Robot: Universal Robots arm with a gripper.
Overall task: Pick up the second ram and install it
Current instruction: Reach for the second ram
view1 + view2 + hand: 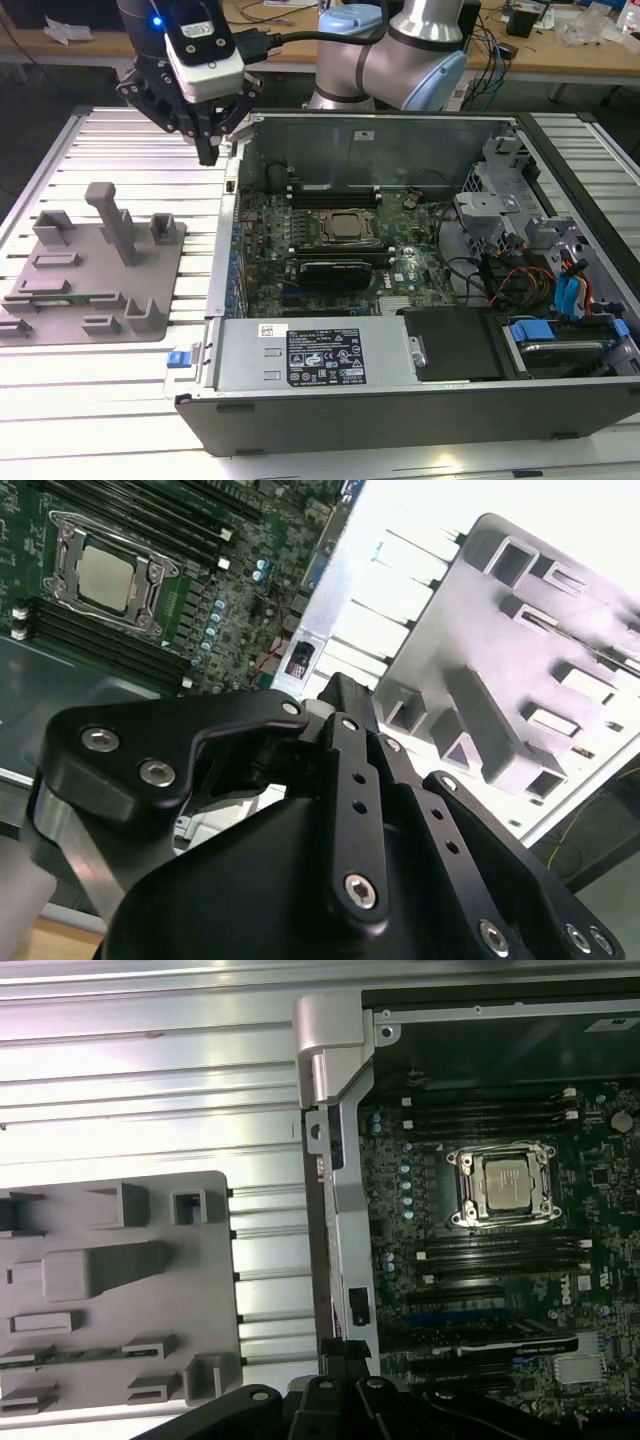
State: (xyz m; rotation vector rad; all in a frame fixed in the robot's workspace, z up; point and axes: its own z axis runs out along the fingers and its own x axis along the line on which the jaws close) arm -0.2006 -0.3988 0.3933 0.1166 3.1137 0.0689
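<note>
Claw (208,150) closed, empty, upper left of exterior view over desk (110,150); second ram (50,297) lies in grey fixture (100,265), lower left.

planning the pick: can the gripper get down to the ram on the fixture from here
Probably yes: the ram lies exposed on the fixture, nothing above it; the gripper hangs over the case edge.

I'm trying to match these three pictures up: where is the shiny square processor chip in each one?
Exterior view: processor on the motherboard inside the open case.
Second wrist view: processor between memory slot rows.
First wrist view: processor between the same slot rows.
Shared landmark: grey fixture plate beside the case.
</note>
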